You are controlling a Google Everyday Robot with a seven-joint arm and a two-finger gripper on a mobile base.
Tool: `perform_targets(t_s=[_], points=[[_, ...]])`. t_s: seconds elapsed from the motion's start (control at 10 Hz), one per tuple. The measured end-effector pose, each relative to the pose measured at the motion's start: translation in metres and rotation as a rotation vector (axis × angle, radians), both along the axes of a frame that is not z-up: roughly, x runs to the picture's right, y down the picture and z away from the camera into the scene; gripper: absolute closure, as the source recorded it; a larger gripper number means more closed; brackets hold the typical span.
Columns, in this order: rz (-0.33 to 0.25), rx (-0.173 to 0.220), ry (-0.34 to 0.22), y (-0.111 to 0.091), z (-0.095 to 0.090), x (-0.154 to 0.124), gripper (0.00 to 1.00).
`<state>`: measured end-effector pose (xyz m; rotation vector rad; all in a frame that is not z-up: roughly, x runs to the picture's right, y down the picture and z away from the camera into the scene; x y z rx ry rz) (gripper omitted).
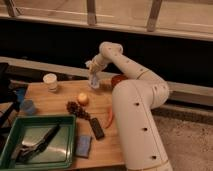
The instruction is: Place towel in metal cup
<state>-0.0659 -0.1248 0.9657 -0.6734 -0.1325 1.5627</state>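
Towel (93, 81) was held at the far edge of the wooden table (55, 102), hanging from the gripper (92, 69), whose jaws were clamped on it. Left of it a white cup (50, 81) stood. Nearer, an apple (82, 99) and grapes (76, 108) lay, and a green tray (37, 144) sat at the near left.

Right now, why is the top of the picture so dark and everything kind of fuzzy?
Camera view: the band behind the table is unlit and near black; the wooden top and white arm catch the light; everything looks soft and blurry, especially the claw at the table's far edge.
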Motion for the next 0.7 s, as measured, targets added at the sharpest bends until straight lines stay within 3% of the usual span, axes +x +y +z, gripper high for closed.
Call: perform_targets(t_s=[0.1,0.3,0.5,0.7], points=[[-0.001,-0.003,0.000,0.003,0.000,0.001,0.20],[0.004,0.028,0.008,-0.004,-0.013,0.011,0.20],[0.017,0.077,0.025,-0.021,-0.038,0.022,0.20],[0.040,0.146,0.064,-0.046,-0.076,0.038,0.20]])
